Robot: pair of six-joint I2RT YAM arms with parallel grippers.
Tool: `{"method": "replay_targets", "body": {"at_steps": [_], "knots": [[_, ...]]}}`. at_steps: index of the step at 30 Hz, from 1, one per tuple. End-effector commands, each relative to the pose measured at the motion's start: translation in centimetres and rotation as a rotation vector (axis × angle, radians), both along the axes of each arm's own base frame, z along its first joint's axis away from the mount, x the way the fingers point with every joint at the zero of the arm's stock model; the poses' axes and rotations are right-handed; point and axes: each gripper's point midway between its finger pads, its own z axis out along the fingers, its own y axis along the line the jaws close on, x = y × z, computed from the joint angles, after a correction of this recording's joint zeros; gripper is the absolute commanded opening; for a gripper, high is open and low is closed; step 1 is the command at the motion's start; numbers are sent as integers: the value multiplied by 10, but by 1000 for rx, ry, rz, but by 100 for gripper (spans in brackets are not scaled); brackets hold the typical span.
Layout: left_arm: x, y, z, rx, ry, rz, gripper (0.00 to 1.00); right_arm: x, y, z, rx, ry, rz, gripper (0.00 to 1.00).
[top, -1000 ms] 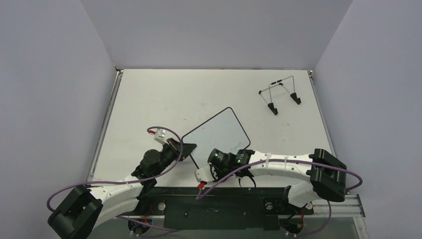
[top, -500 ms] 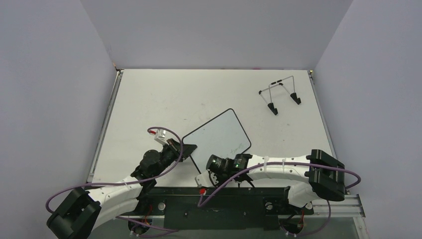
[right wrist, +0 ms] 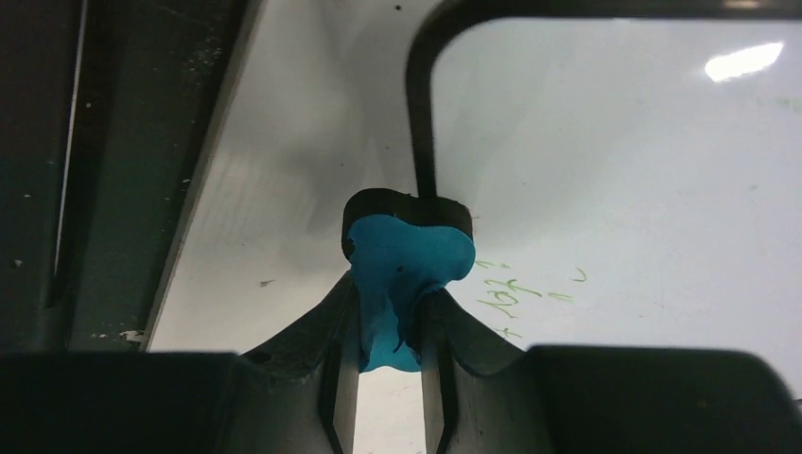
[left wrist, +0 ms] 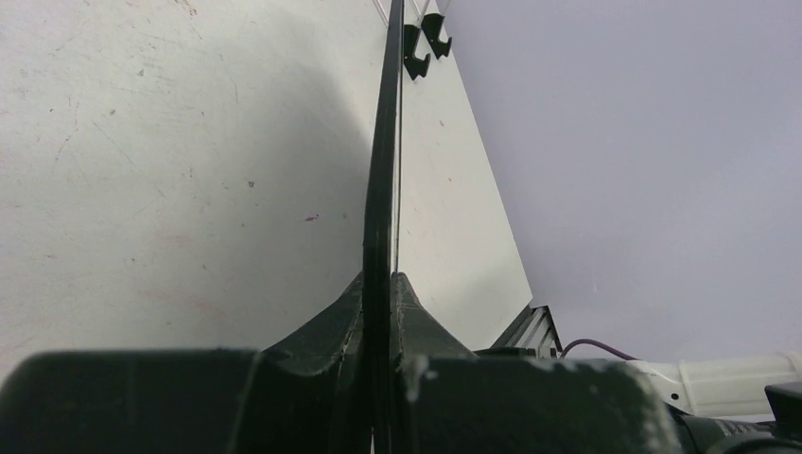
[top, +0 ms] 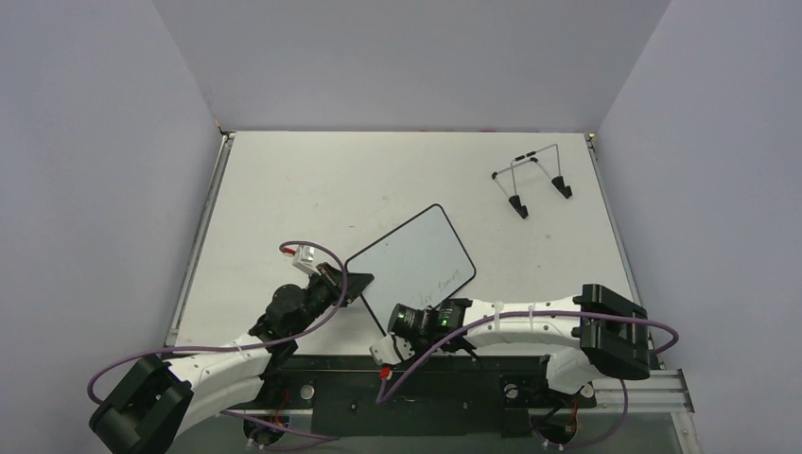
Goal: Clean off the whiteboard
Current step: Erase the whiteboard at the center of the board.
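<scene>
Whiteboard (top: 409, 257) pinched by left gripper (left wrist: 380, 291); wrist view reveals right gripper (right wrist: 391, 295) clamping blue eraser (right wrist: 409, 248).

Whiteboard (left wrist: 383, 170) edge-on — tight between the left fingers (left wrist: 329, 326)

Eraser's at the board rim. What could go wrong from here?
1. The left pincer grips only the board by its thin edge; wiping pressure could pivot it or pull it free.
2. The right pincer pinches the eraser by its narrow end, at the black rim; it could snag and twist out.
3. The green writing sits beside the eraser; a short stroke could miss it.
</scene>
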Motion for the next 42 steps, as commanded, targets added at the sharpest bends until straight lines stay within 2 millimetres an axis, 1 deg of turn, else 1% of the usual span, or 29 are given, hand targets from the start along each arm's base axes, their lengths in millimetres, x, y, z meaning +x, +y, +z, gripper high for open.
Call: {"method": "replay_targets", "body": {"at_steps": [1,3,4,5,7,10,11,12,15,16,18,19,21,23,24,26,27,29,30,31,32,33,35,36,38,39,40,41,42], "knots": [[1,-8,54,-137,-111,-22,0,-8,10,0,-3,2,51,0],[2,-8,54,-132,-112,-19,0,21,-3,7,24,-19,-51,0],[2,-8,54,-130,-114,-17,0,30,-9,11,41,-28,-86,0],[2,-8,54,-129,-115,-18,0,47,-18,14,64,-36,-162,0],[2,-9,54,-127,-115,-21,0,65,-27,24,118,-42,-247,0],[3,-12,56,-128,-118,-33,0,64,-20,36,190,-14,-253,0],[3,-13,56,-131,-115,-38,0,57,-12,37,204,6,-229,0],[4,-14,54,-128,-109,-39,0,53,-8,36,203,10,-214,0],[3,-16,55,-145,-103,-46,0,30,11,33,179,13,-124,0],[4,-16,54,-147,-99,-46,0,24,13,28,156,19,-109,0],[3,-17,55,-155,-98,-49,0,9,21,24,134,27,-53,0],[3,-17,56,-159,-98,-49,0,7,22,24,131,26,-47,0],[2,-17,58,-162,-99,-50,0,16,20,26,137,-5,-68,0],[2,-17,58,-159,-100,-49,0,40,10,30,153,-57,-149,0],[2,-17,59,-159,-103,-51,0,60,0,32,170,-87,-227,0],[2,-18,59,-155,-102,-55,0,83,-14,35,188,-104,-328,0],[2,-19,57,-151,-98,-59,0,86,-17,35,194,-104,-349,0],[2,-21,58,-154,-100,-66,0,81,-17,34,198,-72,-349,0],[2,-22,59,-159,-102,-71,0,71,-9,35,207,-48,-312,0],[2,-22,57,-157,-96,-74,0,63,-6,33,195,-33,-286,0],[2,-23,59,-162,-98,-79,0,49,4,33,192,-14,-227,0],[2,-24,58,-162,-96,-82,0,35,10,31,172,0,-168,0],[1,-24,59,-167,-97,-84,0,24,15,27,155,14,-120,0],[1,-24,58,-167,-95,-83,0,24,15,26,151,9,-120,0],[0,-22,59,-168,-97,-80,0,34,9,27,150,-10,-156,0],[-1,-21,60,-170,-102,-79,0,47,2,29,159,-21,-203,0],[-1,-21,60,-166,-102,-77,0,53,-3,29,165,-26,-229,0],[-2,-20,61,-166,-107,-75,0,64,-13,27,169,-26,-278,0],[-2,-20,60,-163,-107,-74,0,68,-17,28,174,-26,-293,0]]}}
